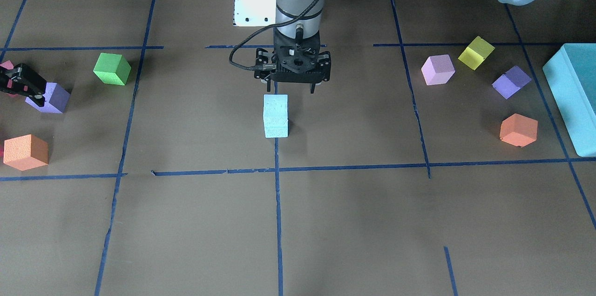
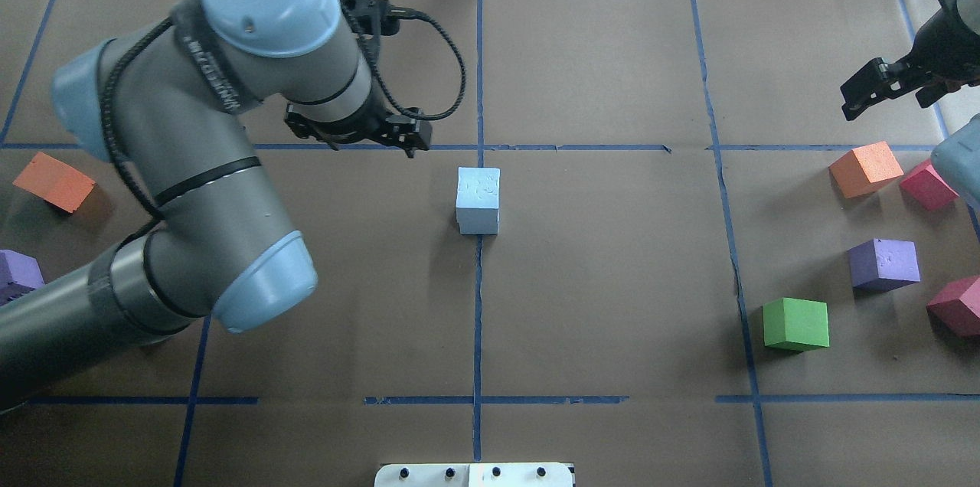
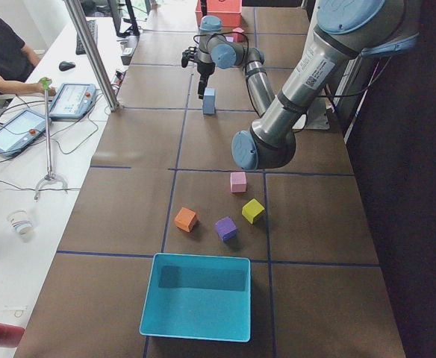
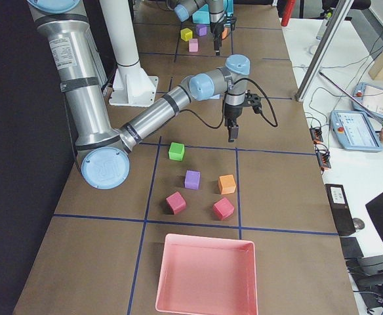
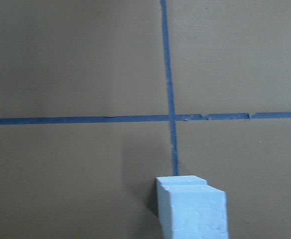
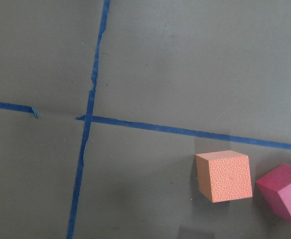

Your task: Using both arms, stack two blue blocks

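Two pale blue blocks stand stacked, one on the other, at the table's middle on a tape line: the upper block (image 1: 275, 106) rests on the lower block (image 1: 275, 128). The stack also shows from above (image 2: 478, 188) and in the left wrist view (image 5: 193, 209), its blocks slightly offset. My left gripper (image 1: 291, 90) hangs open and empty, raised just beside the stack and apart from it; it also shows in the overhead view (image 2: 360, 136). My right gripper (image 1: 21, 84) is open and empty far off at its own side, near an orange cube.
A green cube (image 1: 111, 69) and an orange cube (image 1: 25, 151) lie near my right gripper. Pink (image 1: 437, 69), yellow (image 1: 476, 52), purple (image 1: 511, 82) and orange (image 1: 518, 130) cubes and a teal box (image 1: 575, 96) lie on my left side. A pink tray (image 4: 204, 275) stands at the right end.
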`<action>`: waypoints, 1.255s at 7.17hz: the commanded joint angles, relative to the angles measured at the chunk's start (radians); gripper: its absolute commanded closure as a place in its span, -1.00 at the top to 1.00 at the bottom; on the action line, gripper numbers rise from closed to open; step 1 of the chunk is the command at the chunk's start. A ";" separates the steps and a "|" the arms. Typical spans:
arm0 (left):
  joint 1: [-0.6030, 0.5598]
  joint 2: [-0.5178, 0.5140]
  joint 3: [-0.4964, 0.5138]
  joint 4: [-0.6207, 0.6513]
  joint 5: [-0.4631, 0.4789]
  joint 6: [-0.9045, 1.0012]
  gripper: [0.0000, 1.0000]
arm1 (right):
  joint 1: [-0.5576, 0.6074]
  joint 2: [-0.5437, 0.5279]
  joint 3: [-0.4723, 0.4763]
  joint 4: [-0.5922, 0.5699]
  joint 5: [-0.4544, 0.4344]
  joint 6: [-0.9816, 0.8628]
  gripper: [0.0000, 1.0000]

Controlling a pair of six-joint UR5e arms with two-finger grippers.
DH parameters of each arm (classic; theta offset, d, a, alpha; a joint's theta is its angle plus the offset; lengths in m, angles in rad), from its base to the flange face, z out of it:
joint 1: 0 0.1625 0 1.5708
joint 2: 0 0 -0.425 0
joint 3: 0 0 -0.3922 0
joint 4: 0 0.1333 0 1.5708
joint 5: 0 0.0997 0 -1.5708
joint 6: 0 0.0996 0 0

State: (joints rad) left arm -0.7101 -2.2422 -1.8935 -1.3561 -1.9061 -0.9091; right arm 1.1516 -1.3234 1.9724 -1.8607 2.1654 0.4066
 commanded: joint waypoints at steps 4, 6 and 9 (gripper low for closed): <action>-0.472 0.409 0.026 -0.026 -0.318 0.636 1.00 | 0.222 -0.036 -0.131 0.000 0.173 -0.292 0.99; -0.645 0.499 0.112 -0.058 -0.346 0.732 1.00 | 0.256 -0.028 -0.190 -0.002 0.200 -0.365 0.99; -0.793 0.512 0.244 -0.058 -0.426 1.011 1.00 | 0.345 -0.059 -0.188 0.000 0.274 -0.381 1.00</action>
State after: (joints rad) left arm -1.4536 -1.7336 -1.6747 -1.4185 -2.3234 0.0282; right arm 1.4709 -1.3644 1.7839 -1.8618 2.4282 0.0318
